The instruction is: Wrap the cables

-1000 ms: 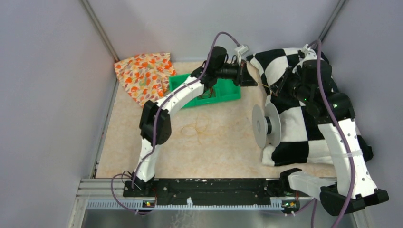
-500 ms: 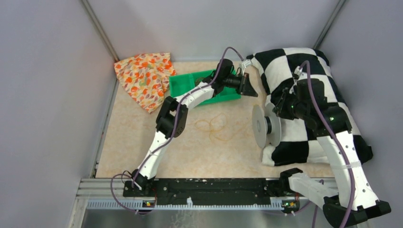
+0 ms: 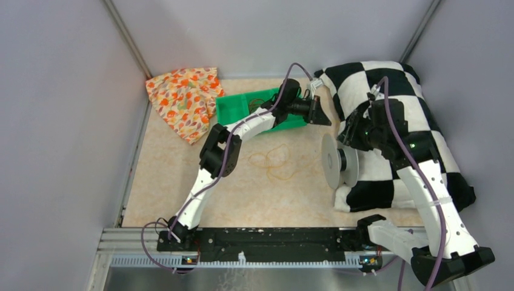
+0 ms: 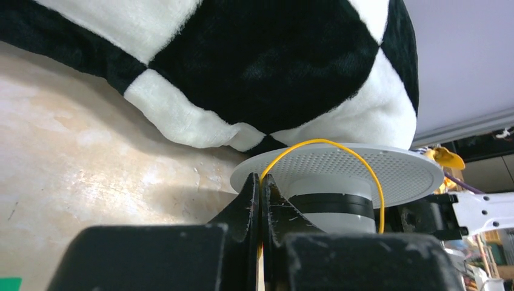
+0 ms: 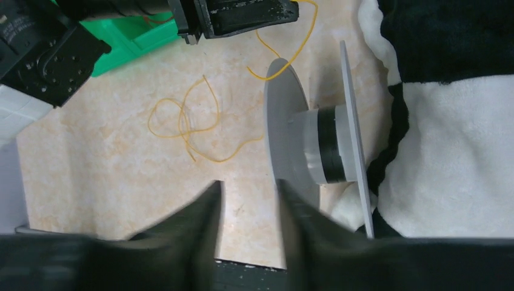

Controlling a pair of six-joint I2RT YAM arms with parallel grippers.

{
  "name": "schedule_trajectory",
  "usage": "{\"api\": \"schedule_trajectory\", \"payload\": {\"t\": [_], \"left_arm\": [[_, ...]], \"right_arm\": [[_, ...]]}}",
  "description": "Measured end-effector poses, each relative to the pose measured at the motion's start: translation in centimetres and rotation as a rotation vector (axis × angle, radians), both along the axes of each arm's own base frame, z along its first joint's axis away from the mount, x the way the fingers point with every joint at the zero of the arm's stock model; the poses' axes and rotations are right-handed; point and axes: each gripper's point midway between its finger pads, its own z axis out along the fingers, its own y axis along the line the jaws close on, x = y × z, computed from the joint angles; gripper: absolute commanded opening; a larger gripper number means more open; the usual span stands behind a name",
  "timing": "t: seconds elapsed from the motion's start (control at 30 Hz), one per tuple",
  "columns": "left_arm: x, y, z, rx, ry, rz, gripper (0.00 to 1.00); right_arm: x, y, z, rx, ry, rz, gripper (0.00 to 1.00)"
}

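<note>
Left of the spool (image 3: 339,161), on the table (image 3: 170,176), the cables (image 3: 276,159) are lying in loose loops. One end is arching over the spool's left flange into the left gripper (image 4: 260,182), which is pinching it tight. The right gripper (image 5: 248,203) is hovering above the spool, fingers apart and holding nothing. Winding seems to be just starting; next, the strand needs guiding onto the hub.

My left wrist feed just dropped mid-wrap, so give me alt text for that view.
The left gripper is shut on the yellow cable, which arcs up across the flange of the white spool just ahead. Behind it, a black-and-white checkered cloth rests on the beige table.
</note>
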Motion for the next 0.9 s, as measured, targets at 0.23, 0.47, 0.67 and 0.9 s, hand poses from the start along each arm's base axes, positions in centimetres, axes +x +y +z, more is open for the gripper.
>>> {"api": "schedule_trajectory", "payload": {"t": [0.23, 0.47, 0.67, 0.9], "left_arm": [[0.2, 1.2, 4.5, -0.021, -0.062, 0.105, 0.0], [-0.9, 2.4, 13.5, -0.175, -0.181, 0.136, 0.0], [-1.5, 2.8, 14.9, -0.213, -0.193, 0.137, 0.0], [-1.6, 2.9, 13.2, -0.187, -0.147, 0.138, 0.0]], "right_arm": [[1.7, 0.8, 1.1, 0.084, -0.049, -0.058, 0.72], [3.2, 1.5, 2.1, 0.17, -0.097, -0.11, 0.72], [4.3, 1.8, 1.9, 0.217, -0.12, -0.15, 0.68], [5.7, 1.8, 3.1, 0.262, -0.182, -0.192, 0.64]]}}
